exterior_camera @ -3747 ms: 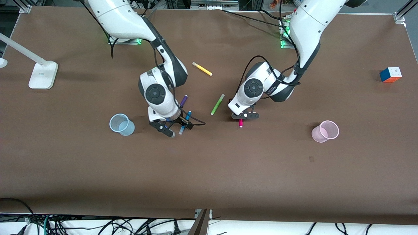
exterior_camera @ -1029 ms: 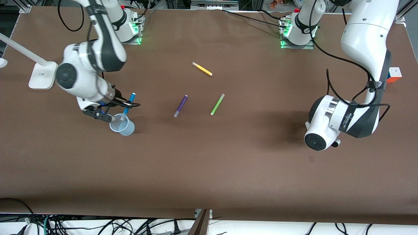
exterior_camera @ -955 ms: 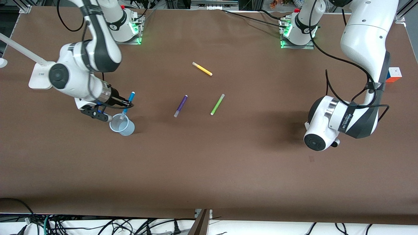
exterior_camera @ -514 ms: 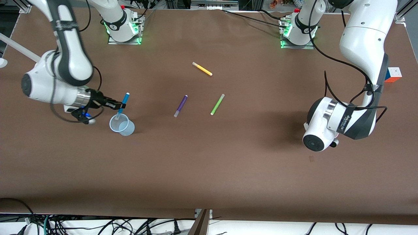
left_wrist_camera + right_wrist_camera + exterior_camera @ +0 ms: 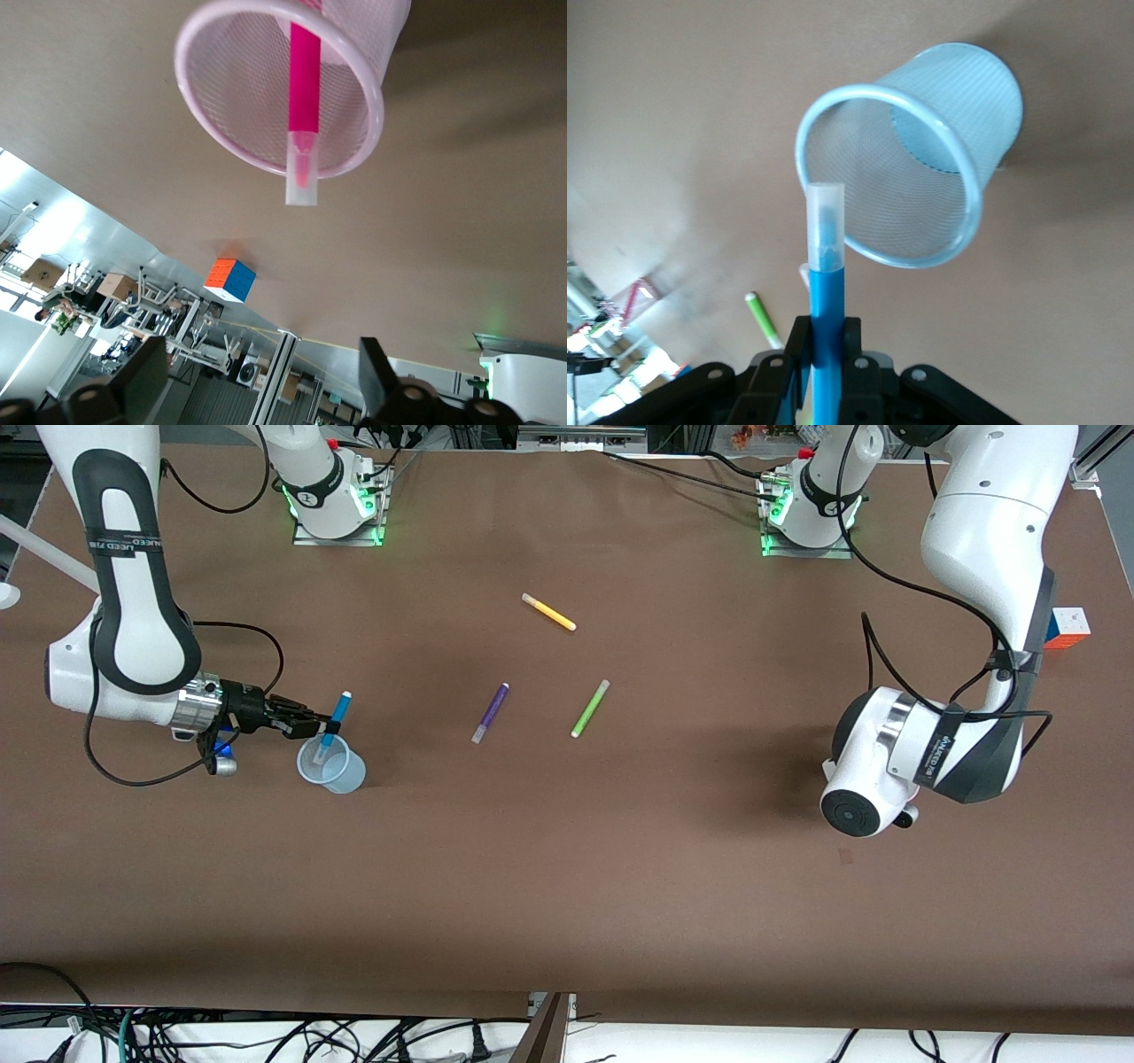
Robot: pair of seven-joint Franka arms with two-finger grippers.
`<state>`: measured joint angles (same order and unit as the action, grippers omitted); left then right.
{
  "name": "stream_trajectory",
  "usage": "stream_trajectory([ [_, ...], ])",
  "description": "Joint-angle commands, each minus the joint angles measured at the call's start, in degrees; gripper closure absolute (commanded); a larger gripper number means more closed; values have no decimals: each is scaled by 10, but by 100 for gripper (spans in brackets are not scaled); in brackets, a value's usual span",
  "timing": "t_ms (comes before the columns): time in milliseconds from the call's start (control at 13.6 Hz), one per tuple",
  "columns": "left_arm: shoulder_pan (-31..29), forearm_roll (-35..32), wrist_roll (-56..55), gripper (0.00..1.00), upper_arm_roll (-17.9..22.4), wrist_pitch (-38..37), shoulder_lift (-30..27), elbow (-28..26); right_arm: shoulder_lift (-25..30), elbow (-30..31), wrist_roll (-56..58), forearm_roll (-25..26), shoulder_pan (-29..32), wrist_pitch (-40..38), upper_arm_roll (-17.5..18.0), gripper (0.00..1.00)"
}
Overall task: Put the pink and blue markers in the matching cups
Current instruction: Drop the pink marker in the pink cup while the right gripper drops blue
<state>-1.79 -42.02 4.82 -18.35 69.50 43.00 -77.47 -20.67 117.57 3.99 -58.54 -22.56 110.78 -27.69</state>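
Observation:
My right gripper (image 5: 326,728) is shut on the blue marker (image 5: 335,716) and holds it tilted over the light blue cup (image 5: 347,775). In the right wrist view the marker (image 5: 827,292) sits between the fingers of the right gripper (image 5: 827,350), its pale cap end at the rim of the blue cup (image 5: 970,102). My left gripper (image 5: 261,390) is open above the light pink cup (image 5: 230,115). The pink marker (image 5: 303,80) stands in that cup, its cap end sticking out over the rim. In the front view the left arm's wrist hides the pink cup and the pink marker.
A purple marker (image 5: 491,712), a lime-green marker (image 5: 590,708) and a yellow marker (image 5: 548,612) lie mid-table. A colour cube (image 5: 1060,627) sits toward the left arm's end, also seen in the left wrist view (image 5: 230,279).
My right arm has swung out toward its end of the table, and the blue marker's cap end has come up to the blue cup's mouth. The left arm has risen and opened its gripper.

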Motion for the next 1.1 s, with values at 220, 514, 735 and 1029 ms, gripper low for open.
stream_trajectory([
  [220, 8, 144, -2, 0, 2, -9, -72, 50, -58, -43, 25, -89, 58, -86, 2, 100],
  [514, 19, 184, -1, 0, -7, -9, -95, 132, -75, -43, 22, -140, 69, -150, 2, 100],
  [735, 26, 229, -1, 0, -14, -3, -127, 141, -104, -54, 22, -159, 80, -156, 2, 100],
  [1029, 20, 232, -2, 0, -23, -4, -144, 174, -116, -59, 22, -164, 88, -157, 4, 83],
])
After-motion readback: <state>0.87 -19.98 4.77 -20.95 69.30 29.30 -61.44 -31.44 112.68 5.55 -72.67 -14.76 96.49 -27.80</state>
